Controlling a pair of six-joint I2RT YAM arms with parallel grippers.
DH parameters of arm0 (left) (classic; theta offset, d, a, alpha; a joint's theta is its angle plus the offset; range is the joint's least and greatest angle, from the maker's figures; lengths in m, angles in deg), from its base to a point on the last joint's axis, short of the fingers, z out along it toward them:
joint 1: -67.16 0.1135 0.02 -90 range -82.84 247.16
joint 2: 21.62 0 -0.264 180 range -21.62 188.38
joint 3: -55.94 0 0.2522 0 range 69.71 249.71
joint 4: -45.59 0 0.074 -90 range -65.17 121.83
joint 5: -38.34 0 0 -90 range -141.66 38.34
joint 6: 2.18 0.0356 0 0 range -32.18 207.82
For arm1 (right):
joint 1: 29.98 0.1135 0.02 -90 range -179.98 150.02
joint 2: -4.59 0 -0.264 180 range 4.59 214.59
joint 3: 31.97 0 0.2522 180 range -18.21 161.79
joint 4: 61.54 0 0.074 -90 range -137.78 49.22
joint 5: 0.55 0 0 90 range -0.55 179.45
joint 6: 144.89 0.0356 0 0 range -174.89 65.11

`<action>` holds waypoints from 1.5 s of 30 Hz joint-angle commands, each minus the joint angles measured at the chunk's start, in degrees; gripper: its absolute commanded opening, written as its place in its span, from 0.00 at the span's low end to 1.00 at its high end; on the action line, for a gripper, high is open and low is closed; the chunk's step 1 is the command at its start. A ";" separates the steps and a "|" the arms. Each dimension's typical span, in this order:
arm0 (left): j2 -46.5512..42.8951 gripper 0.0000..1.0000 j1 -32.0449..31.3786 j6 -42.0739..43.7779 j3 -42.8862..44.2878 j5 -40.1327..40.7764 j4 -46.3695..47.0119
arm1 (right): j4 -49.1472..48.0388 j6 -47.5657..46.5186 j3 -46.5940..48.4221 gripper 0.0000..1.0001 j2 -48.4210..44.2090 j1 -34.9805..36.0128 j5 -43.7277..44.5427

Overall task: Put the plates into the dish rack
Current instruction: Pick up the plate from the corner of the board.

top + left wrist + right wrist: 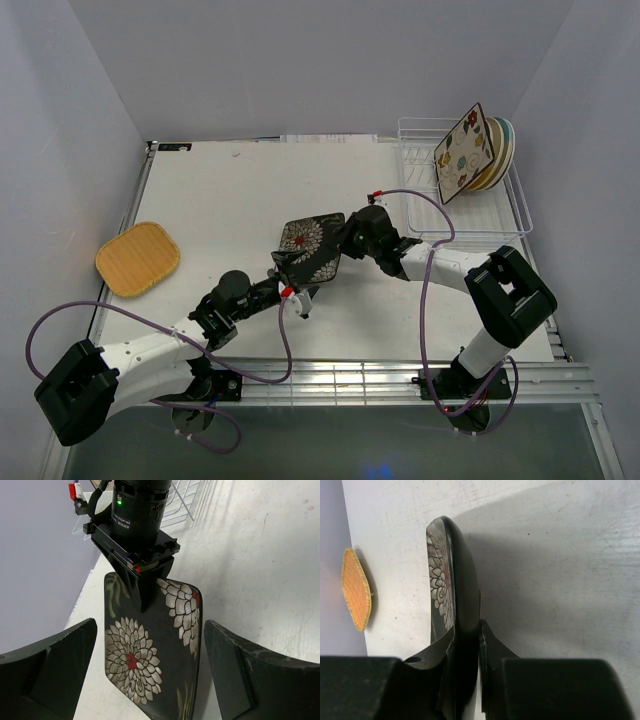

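A black floral plate (310, 248) is held on edge over the middle of the table. My right gripper (345, 240) is shut on its rim; in the right wrist view the plate (455, 580) stands edge-on between the closed fingers of that gripper (467, 635). My left gripper (150, 625) is open, its fingers (55, 665) wide on either side of the plate (150, 655) without touching it. The white wire dish rack (420, 205) at the back right holds a flowered cream plate (463, 152) leaning in front of several others. An orange-yellow plate (138, 259) lies flat at the left.
White walls close in the table on three sides. Purple cables loop from both arms near the front edge. In the left wrist view the rack (182, 500) shows beyond the right wrist. The orange-yellow plate (356, 590) lies near the table's left edge.
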 commanded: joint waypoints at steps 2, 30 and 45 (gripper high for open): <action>-0.31 0.98 0.27 -5.18 4.10 -0.91 -5.14 | -5.88 -1.96 1.79 0.08 -5.07 -0.13 3.82; 3.55 0.98 19.43 -24.25 10.08 -8.39 -1.28 | -12.46 -24.01 -6.13 0.08 -17.82 0.22 7.09; 9.79 0.98 20.66 -25.84 13.86 5.33 -0.84 | -6.67 -32.20 6.51 0.08 -17.03 -0.22 7.79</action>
